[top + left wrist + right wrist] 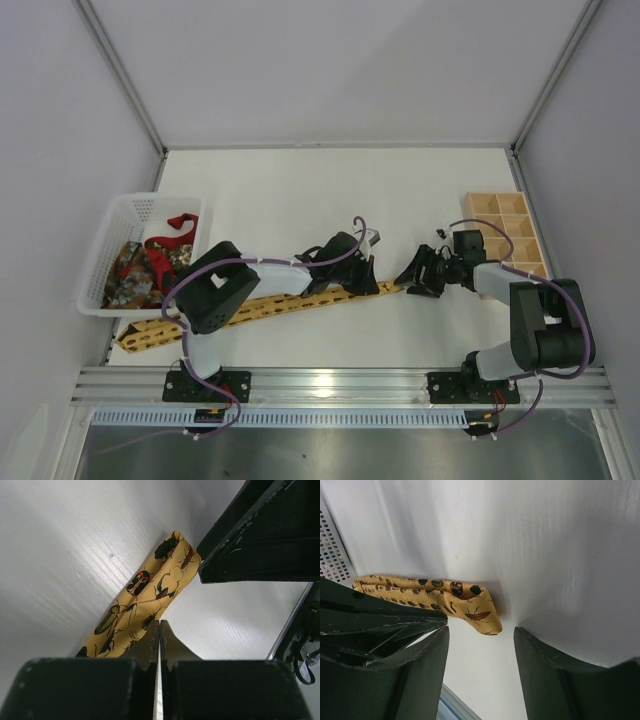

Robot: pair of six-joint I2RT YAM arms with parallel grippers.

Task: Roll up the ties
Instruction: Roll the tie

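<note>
Step in hand: starting the roll on the yellow tie [270, 303], which lies flat and diagonal across the counter [330, 190], wide end near the basket [120, 215], narrow end toward the right arm. In the wrist views the narrow end looks doubled over once, a first turn only. Left claw [352, 272] is down on the tie close behind that fold with its fingers together; I cannot tell whether fabric is pinched between them. Right claw [420, 275] has its fingers spread wide, just off the folded tip and not touching it. Red tie [178, 228] and dark patterned tie [128, 275] sit in the basket, not yet rolled. Next move, as I judge it: right claw closes on the folded tip and turns it over toward the wide end while the left keeps the strip flat; the loose fold may spring open.
</note>
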